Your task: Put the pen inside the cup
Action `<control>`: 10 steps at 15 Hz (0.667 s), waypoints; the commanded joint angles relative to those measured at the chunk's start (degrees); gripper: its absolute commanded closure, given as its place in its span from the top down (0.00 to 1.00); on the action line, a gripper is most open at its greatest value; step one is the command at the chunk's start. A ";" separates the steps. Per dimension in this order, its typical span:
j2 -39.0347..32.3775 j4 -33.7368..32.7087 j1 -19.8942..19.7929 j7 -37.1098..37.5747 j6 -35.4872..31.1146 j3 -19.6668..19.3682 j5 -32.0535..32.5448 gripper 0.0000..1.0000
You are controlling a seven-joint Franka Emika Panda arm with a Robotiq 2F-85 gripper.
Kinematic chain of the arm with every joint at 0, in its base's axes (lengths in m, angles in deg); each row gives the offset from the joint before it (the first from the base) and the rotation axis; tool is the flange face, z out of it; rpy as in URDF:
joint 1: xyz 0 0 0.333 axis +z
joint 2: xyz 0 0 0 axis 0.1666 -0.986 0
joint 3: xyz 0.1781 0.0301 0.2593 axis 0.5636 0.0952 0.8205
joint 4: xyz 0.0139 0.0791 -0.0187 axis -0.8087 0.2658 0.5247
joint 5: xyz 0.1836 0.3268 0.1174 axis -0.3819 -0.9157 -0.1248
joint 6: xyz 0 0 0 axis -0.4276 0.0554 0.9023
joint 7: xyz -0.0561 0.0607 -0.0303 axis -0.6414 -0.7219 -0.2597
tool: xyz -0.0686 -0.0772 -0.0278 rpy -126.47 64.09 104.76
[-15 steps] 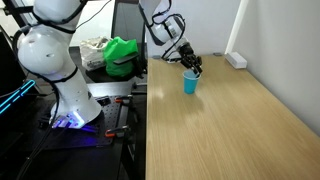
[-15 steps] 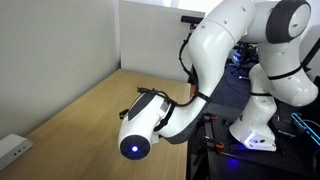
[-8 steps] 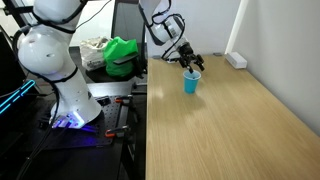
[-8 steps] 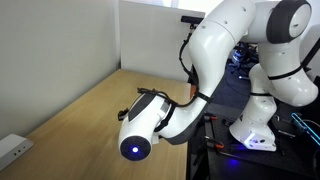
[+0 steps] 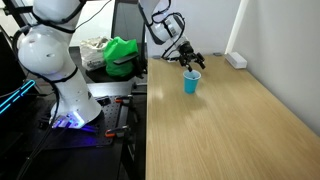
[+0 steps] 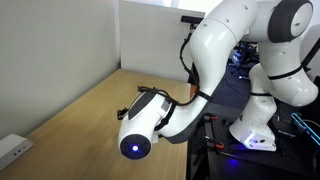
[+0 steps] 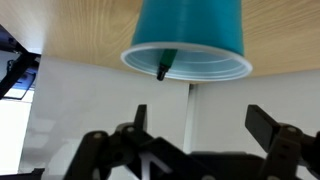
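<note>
A light-blue cup (image 5: 191,83) stands upright on the wooden table (image 5: 230,130) near its far edge. My gripper (image 5: 193,63) hangs just above the cup's rim, open, with nothing between its fingers. In the wrist view the cup (image 7: 190,35) fills the top of the picture, rim toward the camera. The dark green pen (image 7: 163,68) rests inside the cup against the rim, one end showing. The gripper (image 7: 200,120) shows two dark fingertips (image 7: 262,122) spread wide. In an exterior view the arm (image 6: 150,125) hides the cup, pen and most of the gripper.
A white power strip (image 5: 236,60) lies at the table's far edge by the wall and also shows in an exterior view (image 6: 12,150). A green object (image 5: 122,56) sits beside the table. The robot base (image 5: 60,80) stands off the table's side.
The gripper's fingers have spread apart above the cup, and the pen now sits inside the cup. The arm has barely moved.
</note>
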 commanded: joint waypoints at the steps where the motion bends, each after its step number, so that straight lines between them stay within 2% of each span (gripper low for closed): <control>1: 4.45 4.08 -0.39 1.65 -1.59 -0.35 -0.02 1.00; 6: 9.48 8.77 -2.13 1.08 -4.79 -0.16 0.67 1.00; 10: 14.19 13.50 -4.56 -0.12 -12.57 -0.26 2.21 1.00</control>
